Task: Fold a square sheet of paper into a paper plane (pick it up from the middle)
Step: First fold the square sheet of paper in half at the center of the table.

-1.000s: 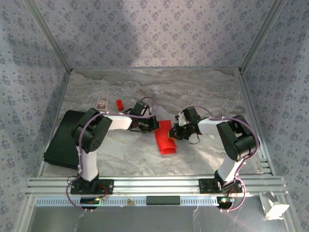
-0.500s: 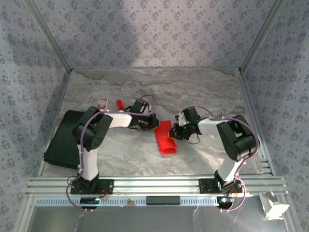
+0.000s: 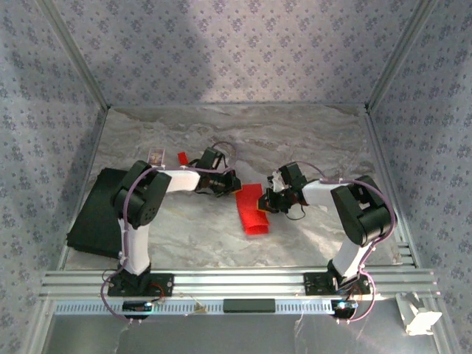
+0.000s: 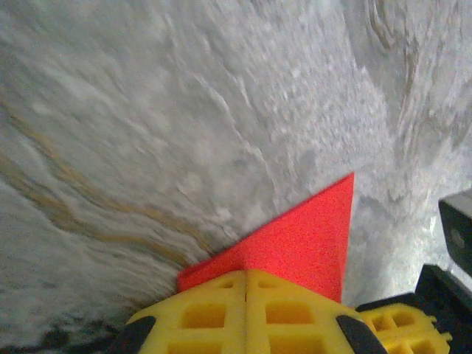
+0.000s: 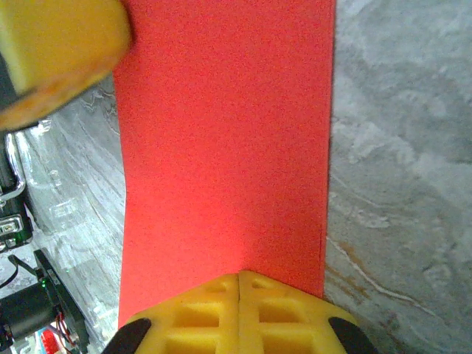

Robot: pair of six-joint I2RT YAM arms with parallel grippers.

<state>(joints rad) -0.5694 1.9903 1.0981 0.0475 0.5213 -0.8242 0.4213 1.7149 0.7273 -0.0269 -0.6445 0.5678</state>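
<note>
Grey marbled tabletop (image 3: 310,140) carries the folded red paper sheet (image 3: 251,210) near its middle, between our two arms. Our left gripper (image 4: 245,274) has its yellow fingers pressed together, with the sheet's pointed corner just beyond their tips. Our right gripper (image 5: 238,276) is likewise pressed together at the long strip's right edge. Whether either pinches paper we cannot tell. A black mat (image 3: 92,210) lies at the table's left side.

Red paper plane (image 3: 251,209), grey marbled table (image 3: 310,140)
</note>
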